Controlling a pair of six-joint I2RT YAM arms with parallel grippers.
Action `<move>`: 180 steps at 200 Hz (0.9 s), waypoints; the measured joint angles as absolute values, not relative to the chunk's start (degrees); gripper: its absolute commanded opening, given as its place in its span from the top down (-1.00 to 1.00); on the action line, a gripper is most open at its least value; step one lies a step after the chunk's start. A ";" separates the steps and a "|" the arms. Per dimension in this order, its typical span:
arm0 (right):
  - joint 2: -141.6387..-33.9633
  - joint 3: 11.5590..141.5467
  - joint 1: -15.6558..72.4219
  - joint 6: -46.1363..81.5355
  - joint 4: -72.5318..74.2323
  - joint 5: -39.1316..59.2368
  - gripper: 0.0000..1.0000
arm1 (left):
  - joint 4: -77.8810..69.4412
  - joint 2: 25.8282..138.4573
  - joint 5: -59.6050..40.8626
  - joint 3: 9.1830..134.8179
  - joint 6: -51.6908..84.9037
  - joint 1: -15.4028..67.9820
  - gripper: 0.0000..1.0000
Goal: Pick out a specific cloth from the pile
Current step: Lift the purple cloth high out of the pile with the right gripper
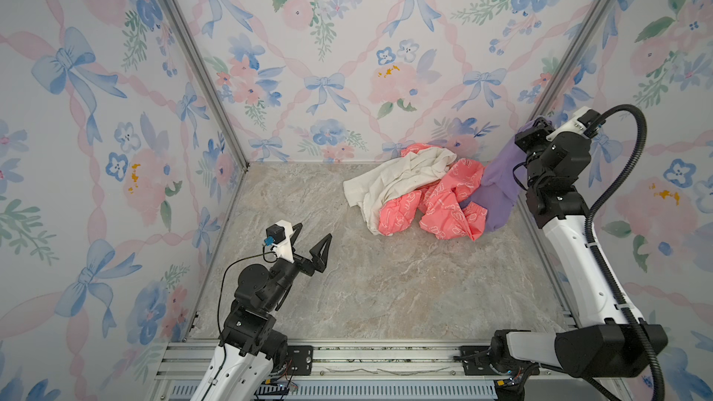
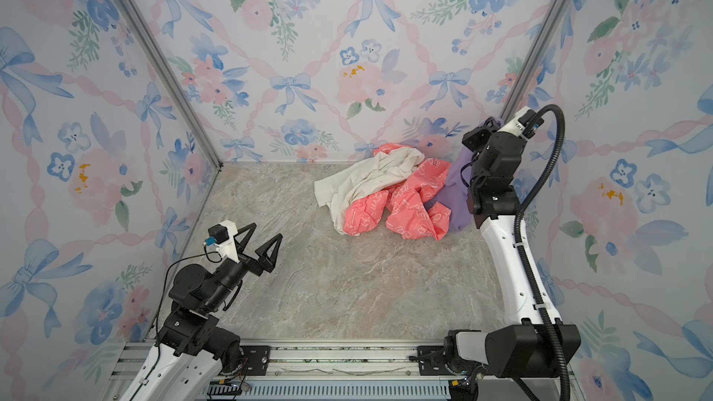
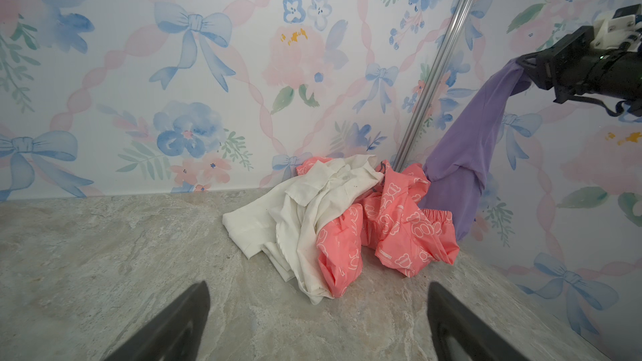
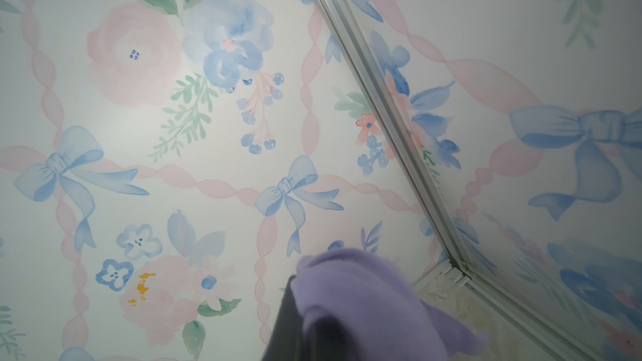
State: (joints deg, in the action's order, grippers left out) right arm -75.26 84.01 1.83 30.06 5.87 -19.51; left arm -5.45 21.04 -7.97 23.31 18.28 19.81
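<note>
My right gripper [image 3: 529, 65] is clamped on the upper end of the plain lavender-purple thin cloth [image 1: 501, 183], held high near the back right corner. The cloth's lower end hangs against the pile's [image 1: 420, 190] coral-pink white-printed cloth [image 1: 440, 202], beside the cream-white garment [image 1: 401, 175]. My left gripper [image 1: 314, 231] hovers well apart from them, jaws wide apart and empty.

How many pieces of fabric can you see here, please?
3: the cream-white garment leftmost, the coral-pink printed cloth in the middle, the lavender cloth rightmost, hanging from the right pincer. Others may lie hidden underneath.
</note>
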 measured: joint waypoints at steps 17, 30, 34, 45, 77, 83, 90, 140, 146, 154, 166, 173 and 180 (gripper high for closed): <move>-75.37 87.70 3.60 27.44 6.22 -20.16 1.00 | -5.45 21.04 -7.97 23.31 18.28 19.81 -0.96; -75.72 90.54 5.41 25.28 6.44 -20.27 1.00 | -5.43 20.91 -7.97 23.31 18.28 19.81 -0.96; -75.83 91.24 5.91 24.77 6.52 -20.34 1.00 | -5.43 20.80 -7.97 23.31 18.28 19.81 -0.96; -76.49 93.54 7.81 22.72 6.68 -20.40 1.00 | -5.45 20.56 -7.97 23.31 18.28 19.81 -0.96; -78.85 99.09 13.50 17.58 6.52 -19.84 1.00 | -5.45 20.36 -7.97 23.29 18.28 19.81 -0.96; -79.33 100.07 14.81 16.49 6.44 -19.62 1.00 | -5.45 20.32 -7.97 23.27 18.28 19.81 -0.96; -79.90 101.21 16.36 15.29 6.15 -19.27 1.00 | -5.45 20.23 -7.97 23.24 18.28 19.81 -0.96; -84.64 111.55 28.77 7.29 1.28 -15.53 1.00 | -5.45 19.86 -7.94 23.22 18.28 19.81 -0.96; -85.25 112.71 30.37 6.46 0.64 -15.09 1.00 | -5.45 19.86 -7.94 23.22 18.28 19.81 -0.96; -86.11 114.17 32.34 5.52 0.10 -14.52 1.00 | -5.45 19.86 -7.92 23.22 18.28 19.81 -0.96; -87.90 116.92 35.59 3.95 -1.34 -13.45 1.00 | -5.45 19.86 -7.92 23.22 18.28 19.81 -0.96; -89.19 118.74 37.26 3.31 -2.33 -12.75 1.00 | -5.45 19.86 -7.92 23.22 18.28 19.81 -0.96; -90.56 120.51 38.79 2.68 -3.22 -12.16 0.99 | -5.45 19.84 -7.90 23.22 18.28 19.81 -0.96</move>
State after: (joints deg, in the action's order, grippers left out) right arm -90.56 120.51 38.79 2.68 -3.22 -12.16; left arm -5.45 19.84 -7.90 23.22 18.28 19.81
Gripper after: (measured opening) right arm 0.048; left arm 0.979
